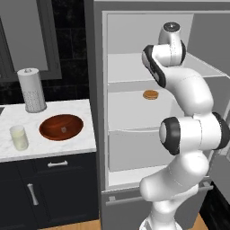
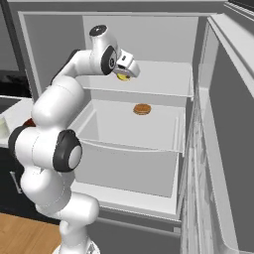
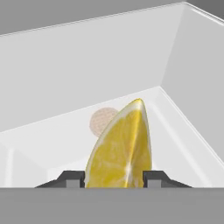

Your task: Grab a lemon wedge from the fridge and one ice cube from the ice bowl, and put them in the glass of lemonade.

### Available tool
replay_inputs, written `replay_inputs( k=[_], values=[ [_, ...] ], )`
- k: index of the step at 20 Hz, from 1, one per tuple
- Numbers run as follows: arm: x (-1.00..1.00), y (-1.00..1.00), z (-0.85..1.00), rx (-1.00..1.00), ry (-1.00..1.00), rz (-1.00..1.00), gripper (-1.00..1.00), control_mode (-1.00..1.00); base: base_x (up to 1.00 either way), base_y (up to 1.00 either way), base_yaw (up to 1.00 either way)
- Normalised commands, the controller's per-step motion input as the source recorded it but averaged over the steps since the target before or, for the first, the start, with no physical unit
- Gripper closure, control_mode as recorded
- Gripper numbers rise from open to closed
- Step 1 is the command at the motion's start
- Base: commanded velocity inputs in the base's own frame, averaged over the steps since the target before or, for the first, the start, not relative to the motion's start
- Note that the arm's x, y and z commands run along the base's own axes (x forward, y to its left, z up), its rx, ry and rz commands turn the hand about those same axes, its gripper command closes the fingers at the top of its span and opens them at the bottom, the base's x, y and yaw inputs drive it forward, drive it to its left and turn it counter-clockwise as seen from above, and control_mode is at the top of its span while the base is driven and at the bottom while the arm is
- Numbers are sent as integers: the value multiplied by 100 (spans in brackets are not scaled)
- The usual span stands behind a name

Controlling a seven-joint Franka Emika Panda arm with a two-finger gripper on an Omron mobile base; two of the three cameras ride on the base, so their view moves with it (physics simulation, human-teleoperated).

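My jaws [image 3: 113, 178] grip the lemon wedge [image 3: 120, 151] on both flanks, its point standing up, above the fridge [image 2: 149, 79] upper shelf. Open white shelf lies beyond; a round tan item [image 3: 101, 120] sits behind, near the back wall.

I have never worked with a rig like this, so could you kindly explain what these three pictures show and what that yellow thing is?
It is a simulated kitchen. The white jointed robot arm reaches into the open matte grey fridge. Two pictures come from cameras behind the arm, left and right; the third looks along the gripper itself. There, the yellow lemon wedge sits between the two dark fingertips; whether they already pinch it firmly I cannot tell. A round brown patty-like item lies on a lower shelf. On the white marble counter stand a reddish-brown wooden bowl holding a tiny ice cube, a clear glass of pale lemonade, and a white roll on a grey perforated holder.
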Motion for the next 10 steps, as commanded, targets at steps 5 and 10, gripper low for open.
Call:
replay_inputs(
  k=[5,10],
  values=[
    [-73,3,2,0,-11,0,100,-100,0,0,0],
    [-100,19,25,0,-8,0,100,-100,0,0,0]
  ],
)
